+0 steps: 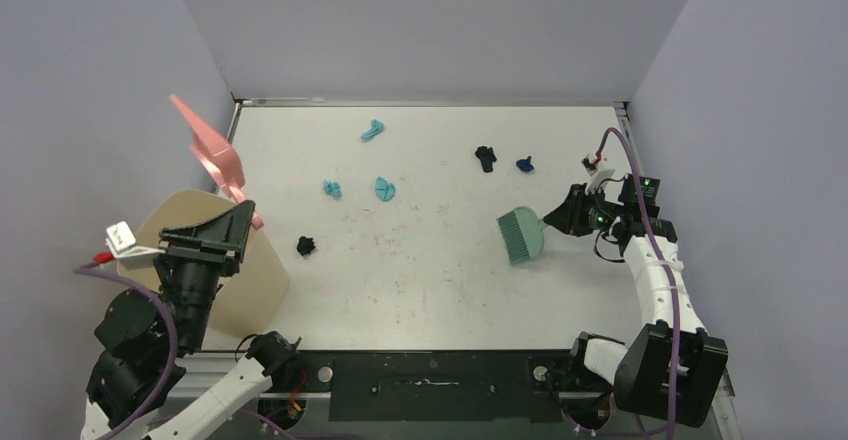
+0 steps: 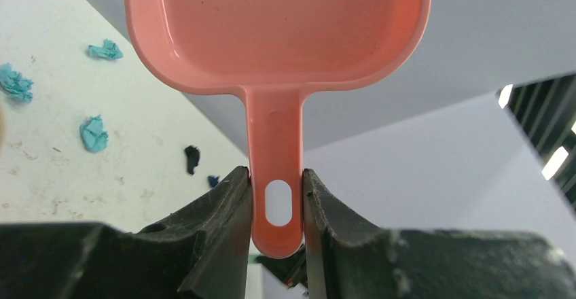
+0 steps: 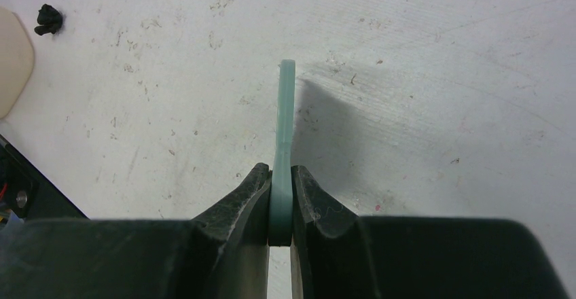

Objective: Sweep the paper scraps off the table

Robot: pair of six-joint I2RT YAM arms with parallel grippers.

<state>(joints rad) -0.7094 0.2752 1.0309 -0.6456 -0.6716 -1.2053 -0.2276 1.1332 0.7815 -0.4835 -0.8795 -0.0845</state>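
Observation:
Several paper scraps lie on the white table (image 1: 450,290): teal wads (image 1: 372,130) (image 1: 331,189) (image 1: 385,188), black ones (image 1: 306,246) (image 1: 486,158) and a dark blue one (image 1: 525,164). My left gripper (image 1: 243,216) (image 2: 277,183) is shut on the handle of the pink dustpan (image 1: 210,150) (image 2: 272,27), which is raised and tilted over the table's left edge, above the bin. At the right side my right gripper (image 1: 562,215) (image 3: 281,177) is shut on the handle of the teal brush (image 1: 522,235) (image 3: 285,122), bristles pointing left, close to the table.
A beige round-cornered bin (image 1: 215,270) sits at the left edge under my left arm; its corner (image 3: 13,54) shows in the right wrist view near a black scrap (image 3: 49,18). Grey walls close in the table on three sides.

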